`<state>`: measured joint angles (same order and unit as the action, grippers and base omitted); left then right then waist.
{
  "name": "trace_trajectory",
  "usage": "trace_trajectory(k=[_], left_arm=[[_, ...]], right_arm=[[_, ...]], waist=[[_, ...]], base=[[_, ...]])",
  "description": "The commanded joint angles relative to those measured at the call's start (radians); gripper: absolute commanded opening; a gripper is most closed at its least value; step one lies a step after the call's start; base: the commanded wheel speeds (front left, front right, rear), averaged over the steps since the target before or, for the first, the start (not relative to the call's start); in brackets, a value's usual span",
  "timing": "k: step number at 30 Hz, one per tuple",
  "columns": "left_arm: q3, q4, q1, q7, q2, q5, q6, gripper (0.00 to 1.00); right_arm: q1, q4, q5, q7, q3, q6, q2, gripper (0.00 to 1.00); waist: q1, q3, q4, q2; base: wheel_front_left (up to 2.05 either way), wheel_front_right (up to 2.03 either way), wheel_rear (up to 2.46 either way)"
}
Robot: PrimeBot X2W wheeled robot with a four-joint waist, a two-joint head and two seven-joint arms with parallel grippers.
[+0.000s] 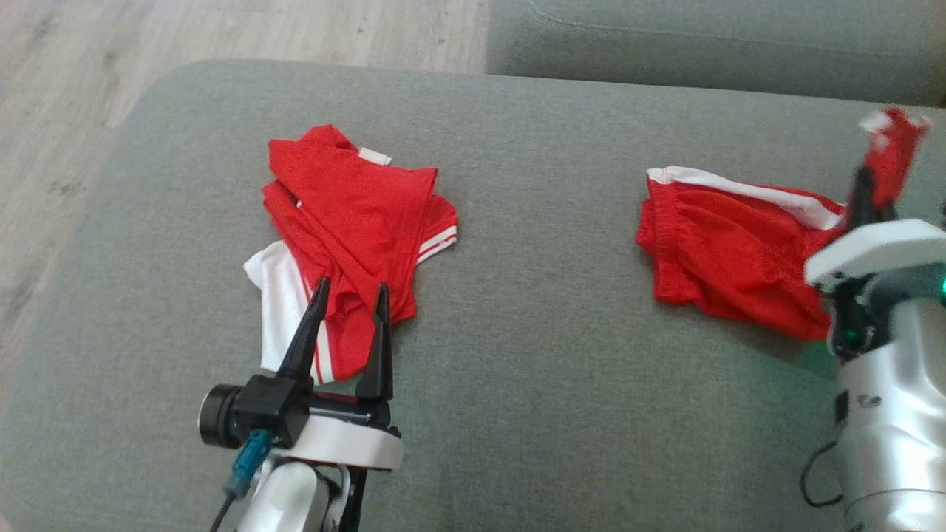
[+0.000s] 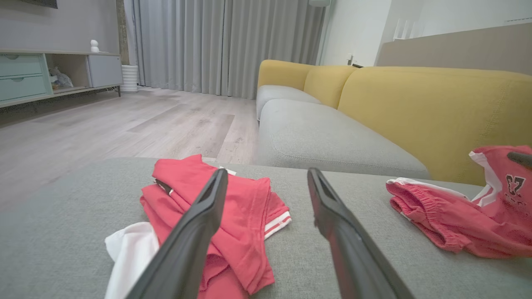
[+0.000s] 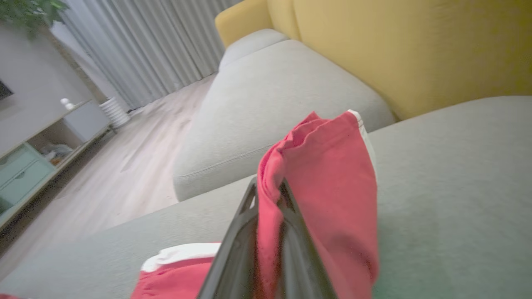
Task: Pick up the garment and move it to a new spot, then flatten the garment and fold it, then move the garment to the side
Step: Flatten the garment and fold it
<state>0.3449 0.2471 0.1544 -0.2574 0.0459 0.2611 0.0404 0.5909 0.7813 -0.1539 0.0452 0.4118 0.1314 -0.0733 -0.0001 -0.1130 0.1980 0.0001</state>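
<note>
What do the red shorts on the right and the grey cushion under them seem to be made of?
The red shorts look like a thin synthetic sports knit with a slight sheen: the cloth drapes limply and gathers at a ruffled elastic waist. The grey cushion looks like matt woven upholstery cloth with a fine speckled weave. It is probably padded, though the filling is hidden.

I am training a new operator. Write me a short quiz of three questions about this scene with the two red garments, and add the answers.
1. True or false: the left gripper is shut on the red and white shirt.
2. What do the fingers of the right gripper pinch? A) an edge of the red shorts; B) a white towel; C) nothing.
3. Fill in: both garments rest on a ____ cushion.
Key: 1 false, its fingers stand open; 2 A; 3 grey.
</note>
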Motion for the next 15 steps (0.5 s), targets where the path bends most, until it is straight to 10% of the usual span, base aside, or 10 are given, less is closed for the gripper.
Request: trace_trajectory(k=[1,15], left_arm=[[-0.035,-0.026,0.01,-0.004,0.004,-0.013,-0.001,1.0],[-0.03,-0.059,-0.004,-0.004,0.004,0.041,0.008,1.0]], right_arm=[[0.049,-0.048,-0.045,0.004,-0.089,-0.001,0.011,0.0],[-0.002,-0.024,-0.29,0.014,-0.533,-0.001,0.011,0.0]], waist=[[0.0001,0.009,0.013,-0.0001],[0.0001,0.027,0.109,-0.0001]], base=[[0.0,0.0,0.0],[0.0,0.0,0.0]])
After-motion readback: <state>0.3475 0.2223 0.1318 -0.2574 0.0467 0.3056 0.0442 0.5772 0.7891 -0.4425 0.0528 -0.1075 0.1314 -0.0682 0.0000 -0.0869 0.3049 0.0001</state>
